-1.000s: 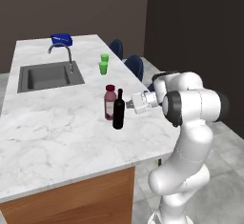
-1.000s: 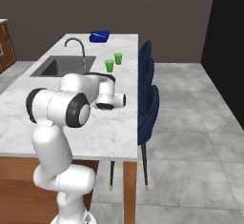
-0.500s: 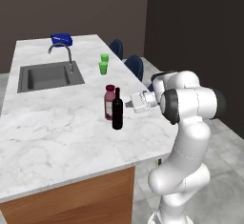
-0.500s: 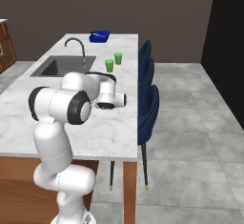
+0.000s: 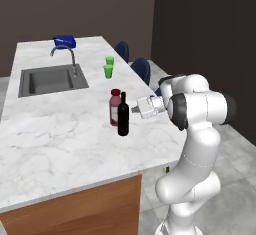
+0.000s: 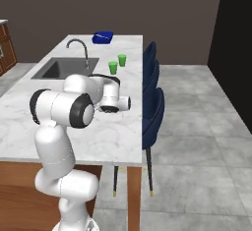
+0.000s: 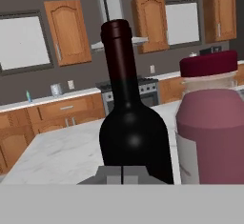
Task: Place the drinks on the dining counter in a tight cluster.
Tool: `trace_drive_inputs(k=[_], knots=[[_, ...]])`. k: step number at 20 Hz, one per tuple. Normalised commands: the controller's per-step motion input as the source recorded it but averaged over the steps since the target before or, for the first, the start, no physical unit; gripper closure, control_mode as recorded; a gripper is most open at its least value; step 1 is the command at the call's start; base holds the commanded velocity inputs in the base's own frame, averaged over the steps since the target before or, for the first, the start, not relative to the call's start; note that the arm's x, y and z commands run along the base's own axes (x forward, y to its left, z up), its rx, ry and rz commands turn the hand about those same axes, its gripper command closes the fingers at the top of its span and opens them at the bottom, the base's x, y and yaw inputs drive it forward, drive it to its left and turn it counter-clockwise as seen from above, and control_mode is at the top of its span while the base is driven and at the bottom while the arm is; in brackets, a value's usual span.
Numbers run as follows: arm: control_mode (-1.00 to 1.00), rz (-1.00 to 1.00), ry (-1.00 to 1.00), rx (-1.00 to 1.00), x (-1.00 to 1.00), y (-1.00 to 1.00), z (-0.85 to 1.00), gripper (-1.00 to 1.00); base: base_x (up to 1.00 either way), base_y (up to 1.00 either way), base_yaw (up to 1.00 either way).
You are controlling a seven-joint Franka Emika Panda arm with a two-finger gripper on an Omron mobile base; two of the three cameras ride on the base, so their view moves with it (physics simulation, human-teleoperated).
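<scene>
The robot's two-finger pincer [image 5: 136, 108] is pressed together with nothing between its jaws, its tips right at the side of the tall black glass wine bottle [image 5: 123, 116]; whether they touch the glass I cannot tell. In the hand view that bottle [image 7: 129, 132] stands upright directly ahead, with the stout dark-red juice bottle with its pale label [image 7: 212, 127] just beside it. From the left base view the juice bottle [image 5: 115, 107] stands against the wine bottle on the large white marble-topped dining counter [image 5: 60, 139], near the edge with the blue stools [image 6: 151, 102], so I judge two drinks are already clustered. Further out, two small green cups [image 5: 108, 67] stand near the inset dark sink [image 5: 50, 79] with its curved faucet [image 5: 65, 56], and a blue object [image 5: 64, 41] lies at the far end of the counter; I cannot make out what it is. A small water bottle, if one belongs here, would remain to be brought in.
</scene>
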Motion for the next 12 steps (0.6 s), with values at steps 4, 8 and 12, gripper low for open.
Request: trace_drive_inputs(k=[4, 8, 12], knots=[[-1.00, 0.00, 0.00, 0.00, 0.00, 0.00, 0.00, 1.00, 0.00, 0.00, 0.00], [-1.00, 0.00, 0.00, 0.00, 0.00, 0.00, 0.00, -1.00, 0.00, 0.00, 0.00], [-1.00, 0.00, 0.02, 0.00, 0.00, 0.00, 0.00, -1.00, 0.00, 0.00, 0.00]])
